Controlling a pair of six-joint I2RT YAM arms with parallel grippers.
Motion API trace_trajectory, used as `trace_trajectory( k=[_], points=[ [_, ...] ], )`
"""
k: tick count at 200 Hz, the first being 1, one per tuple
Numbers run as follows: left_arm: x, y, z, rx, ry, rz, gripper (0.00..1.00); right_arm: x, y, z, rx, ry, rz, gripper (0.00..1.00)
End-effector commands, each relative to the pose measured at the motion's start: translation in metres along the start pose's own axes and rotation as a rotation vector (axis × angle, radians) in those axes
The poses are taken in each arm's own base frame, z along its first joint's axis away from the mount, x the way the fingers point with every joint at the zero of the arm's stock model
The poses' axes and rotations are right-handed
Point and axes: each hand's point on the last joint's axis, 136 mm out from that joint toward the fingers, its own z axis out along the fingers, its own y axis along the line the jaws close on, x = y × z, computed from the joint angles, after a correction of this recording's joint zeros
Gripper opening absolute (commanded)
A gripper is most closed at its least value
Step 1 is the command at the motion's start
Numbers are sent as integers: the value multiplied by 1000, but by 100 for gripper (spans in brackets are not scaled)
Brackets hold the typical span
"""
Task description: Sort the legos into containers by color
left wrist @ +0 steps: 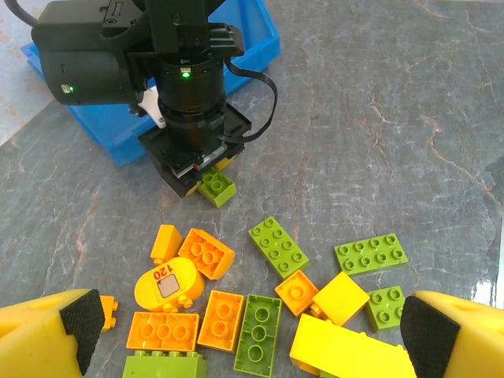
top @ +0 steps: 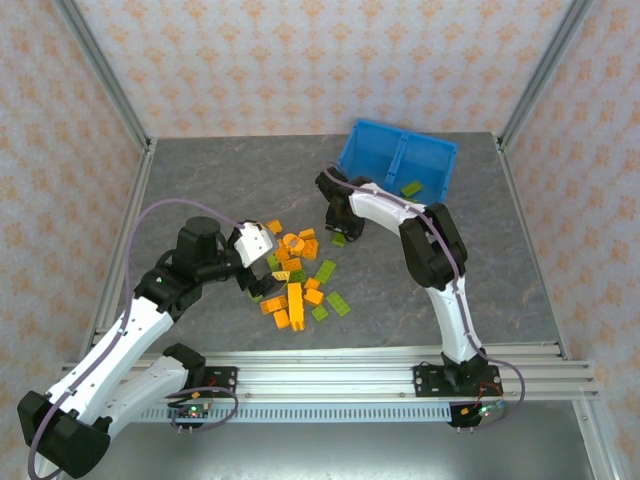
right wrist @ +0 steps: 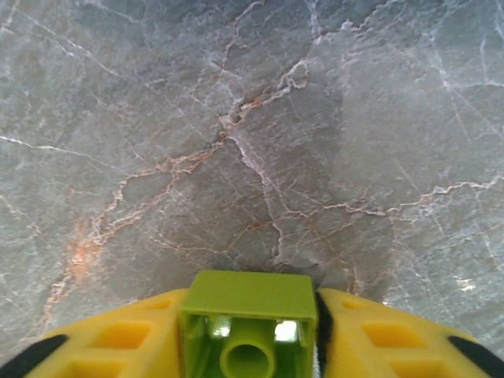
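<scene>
One lime lego (right wrist: pixel 248 302), bottom cut off, pinched in the right gripper (right wrist: pixel 249 319); left gripper (left wrist: pixel 253 332) spread wide.

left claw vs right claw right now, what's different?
Left claw stands wide open and empty; right claw is closed on a small lime green lego. Left claw hangs over the loose pile; right claw sits low at the pile's edge nearer the blue bin. Both have yellow fingers.

Bin (top: pixel 370 160) behind, right of legos (top: pixel 292 265)
</scene>
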Motion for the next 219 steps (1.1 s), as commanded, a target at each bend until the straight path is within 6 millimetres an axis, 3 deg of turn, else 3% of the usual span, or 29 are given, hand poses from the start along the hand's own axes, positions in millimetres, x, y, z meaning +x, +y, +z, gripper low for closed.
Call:
trace_trajectory(
  k=[1, 18, 39, 70, 99, 127, 144, 170, 219],
  points=[
    [-1, 3, -2, -17, 9, 24, 100, 0, -5, -10, 10, -26, -9, 35],
    [0, 2, -2, -15, 12, 24, 100, -4, -9, -18, 9, -48, -5, 28],
    [-1, 2, -2, -13, 9, 27, 100, -12, -10, -40, -19, -92, -3, 26],
    [-7, -5, -5, 20, -23, 36, 100, -44, -23, -98, -67, -241, -5, 26],
    [-10, -7, -7, 26, -36, 45, 100, -88, -59, -151, -58, -400, 18, 27],
    [-10, -6, -9, 12, -36, 49, 100, -131, -102, -176, -29, -484, 71, 27],
    [-10, -5, -10, 8, -35, 50, 100, -153, -123, -175, -3, -487, 98, 28],
    [-9, -3, -11, -6, -25, 51, 100, -179, -148, -151, 75, -458, 122, 28],
    [-4, 2, -10, -39, -3, 48, 100, -203, -153, -91, 123, -382, 138, 31]
  ],
)
